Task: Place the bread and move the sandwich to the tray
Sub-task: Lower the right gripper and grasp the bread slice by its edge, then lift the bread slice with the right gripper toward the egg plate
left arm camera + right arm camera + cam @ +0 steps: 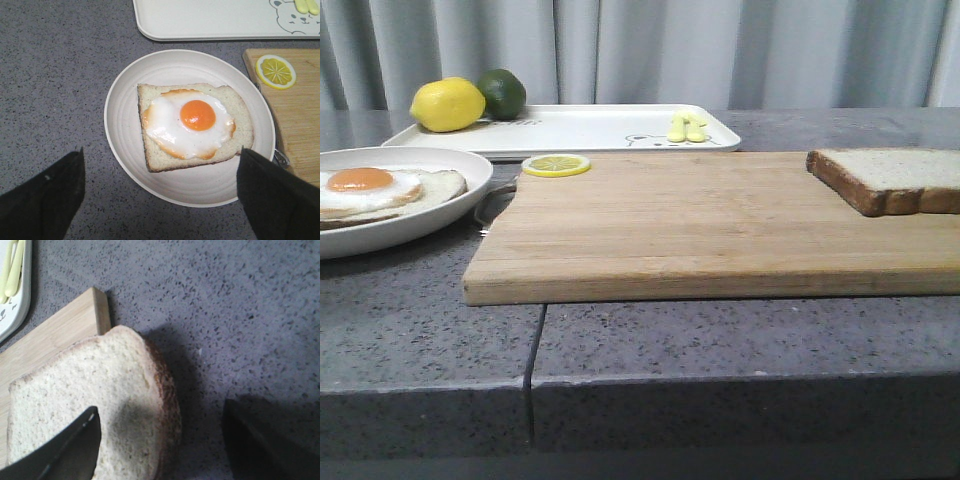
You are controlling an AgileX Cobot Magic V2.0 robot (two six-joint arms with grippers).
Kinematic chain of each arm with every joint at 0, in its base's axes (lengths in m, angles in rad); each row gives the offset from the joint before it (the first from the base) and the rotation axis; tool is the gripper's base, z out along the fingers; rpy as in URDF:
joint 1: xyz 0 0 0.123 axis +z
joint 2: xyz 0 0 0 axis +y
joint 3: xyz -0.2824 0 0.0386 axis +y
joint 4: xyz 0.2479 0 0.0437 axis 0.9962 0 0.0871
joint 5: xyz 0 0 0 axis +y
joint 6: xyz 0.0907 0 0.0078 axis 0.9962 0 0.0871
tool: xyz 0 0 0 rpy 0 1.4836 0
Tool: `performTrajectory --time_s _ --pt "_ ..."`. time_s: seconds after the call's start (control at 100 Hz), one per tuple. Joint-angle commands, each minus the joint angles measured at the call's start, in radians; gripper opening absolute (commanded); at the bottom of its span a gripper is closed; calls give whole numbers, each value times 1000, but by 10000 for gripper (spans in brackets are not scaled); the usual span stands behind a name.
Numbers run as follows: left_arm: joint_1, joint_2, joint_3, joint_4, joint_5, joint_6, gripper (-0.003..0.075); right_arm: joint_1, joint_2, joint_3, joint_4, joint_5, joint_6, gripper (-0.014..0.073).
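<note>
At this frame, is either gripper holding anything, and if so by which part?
Nothing is held. The left gripper hangs open over the sandwich, and the right gripper is open astride the bread edge, its jaws not closed on it.

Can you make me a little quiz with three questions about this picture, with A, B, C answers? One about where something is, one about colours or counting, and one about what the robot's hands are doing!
1. Where is the lemon slice?
A. On a corner of the cutting board
B. On the plate
C. In the tray

2. How many whole fruits sit on the tray?
A. One
B. Two
C. Four

3. How is the right gripper?
A. Shut on the bread
B. Open, over the edge of the bread
C. Holding the plate

Answers:
1. A: the slice lies on the board's far-left corner, beside the sandwich.
2. B: a yellow lemon and a green lime.
3. B: its fingers stand wide apart, and nothing is between them but the bread's edge below.
</note>
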Motion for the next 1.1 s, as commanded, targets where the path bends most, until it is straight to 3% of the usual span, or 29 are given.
performTrajectory --time_s 0.0,0.87,0.96,1.09 --pt "3 -2 -36 -25 -52 -7 576 -6 -20 -29 47 34 -20 520" --pt "3 -2 -36 -25 -52 -7 575 -6 82 -30 75 142 -54 514" --pt "3 -2 -36 -25 -52 -7 575 -6 85 -30 72 144 -54 468" --pt "3 -2 -36 -25 -52 -7 575 -6 85 -30 61 136 -54 331"
